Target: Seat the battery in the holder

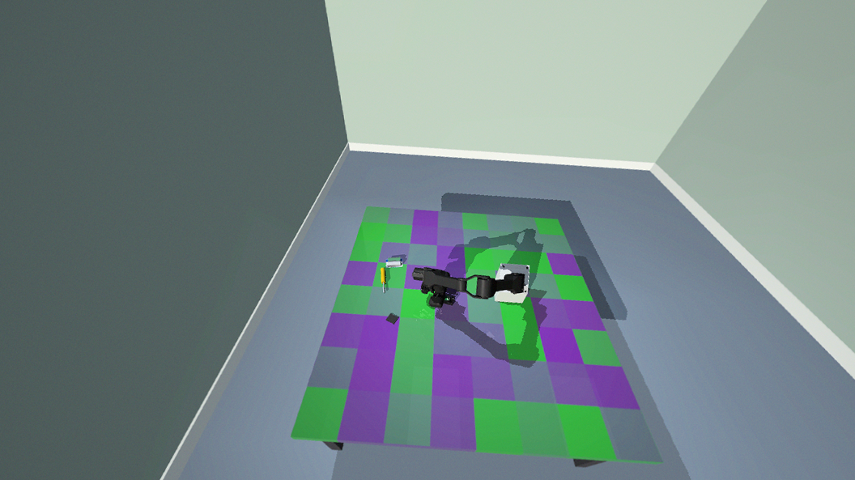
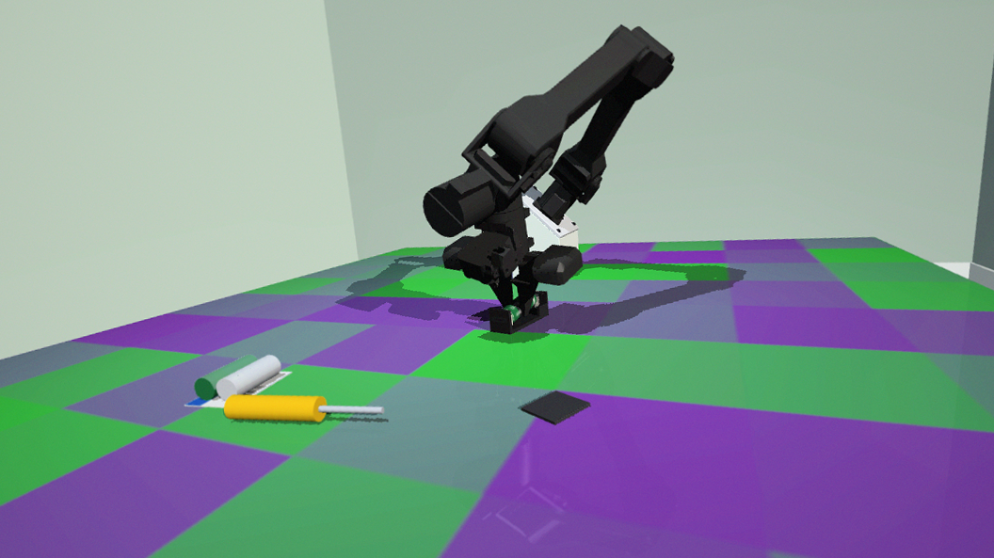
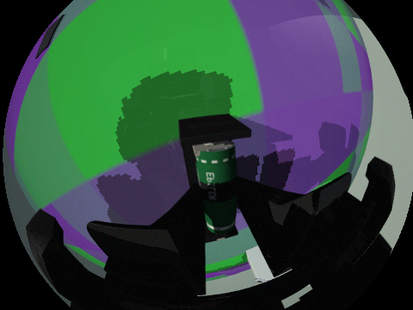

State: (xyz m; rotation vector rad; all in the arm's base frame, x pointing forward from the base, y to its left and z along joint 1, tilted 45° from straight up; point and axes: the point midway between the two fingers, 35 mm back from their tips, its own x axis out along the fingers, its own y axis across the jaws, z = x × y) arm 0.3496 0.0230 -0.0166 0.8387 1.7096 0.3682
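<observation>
The green battery (image 2: 515, 314) (image 3: 219, 172) is between the end walls of the black holder (image 2: 503, 324) (image 3: 211, 125). In the wrist view its silver-coloured end is just below the holder's overhanging lip, and its other end is near the opposite wall. My gripper (image 2: 519, 298) (image 3: 216, 185) points down into the holder and is shut on the battery's middle, a finger on each side. The spring, the battery's underside and most of the holder floor are hidden. I cannot tell whether the battery lies fully flat.
A yellow screwdriver (image 1: 383, 277) (image 2: 274, 408) lies beside a white cylinder (image 2: 249, 376) and a green cylinder (image 2: 205, 387) on a flat card. A thin dark square (image 1: 392, 318) (image 2: 553, 407) lies apart. The white mount (image 1: 511, 293) is under the arm's base.
</observation>
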